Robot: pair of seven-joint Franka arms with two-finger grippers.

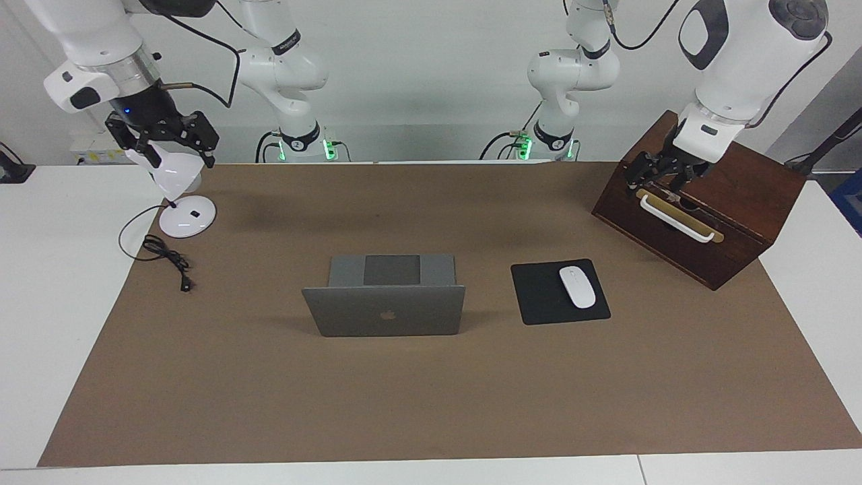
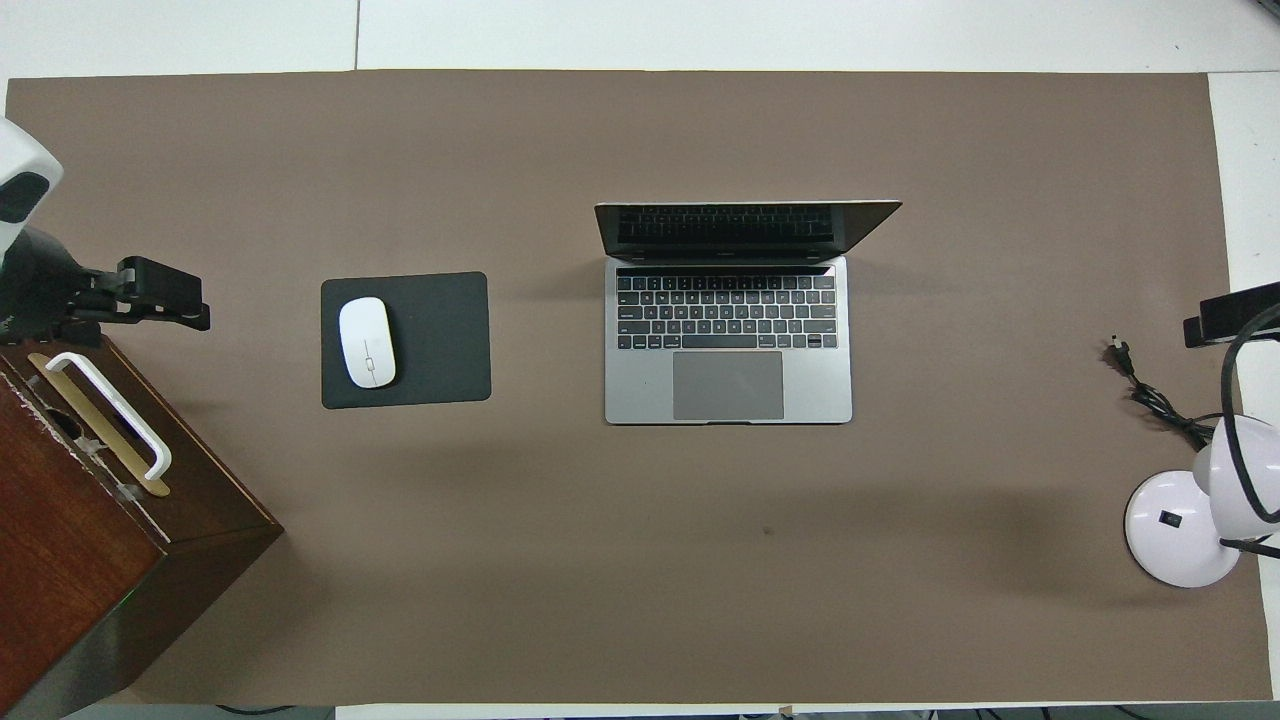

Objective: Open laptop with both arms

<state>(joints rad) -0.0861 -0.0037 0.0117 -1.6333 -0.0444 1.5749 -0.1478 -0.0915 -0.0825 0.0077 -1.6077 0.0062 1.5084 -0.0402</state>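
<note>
- The laptop (image 1: pixel 384 310) (image 2: pixel 728 340) stands open mid-table on a brown mat (image 1: pixel 431 404), lid upright, keyboard facing the robots.
- A white mouse (image 1: pixel 577 287) lies on a black mouse pad (image 1: pixel 539 296) beside it, toward the left arm's end.
- The left gripper (image 1: pixel 663 176) hangs over a wooden box (image 1: pixel 741 229), fingers open and holding nothing.
- The right gripper (image 1: pixel 161 135) hangs over a white lamp (image 1: pixel 185 215); I cannot tell its fingers' state.

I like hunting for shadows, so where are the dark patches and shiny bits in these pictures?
Facing view: a soft, blurry shadow lies on the brown mat nearer the robots than the laptop, and green lights glow at the robots' feet. Overhead view: the laptop's dark screen mirrors its keyboard, and a faint wide shadow crosses the mat nearer the robots.
</note>
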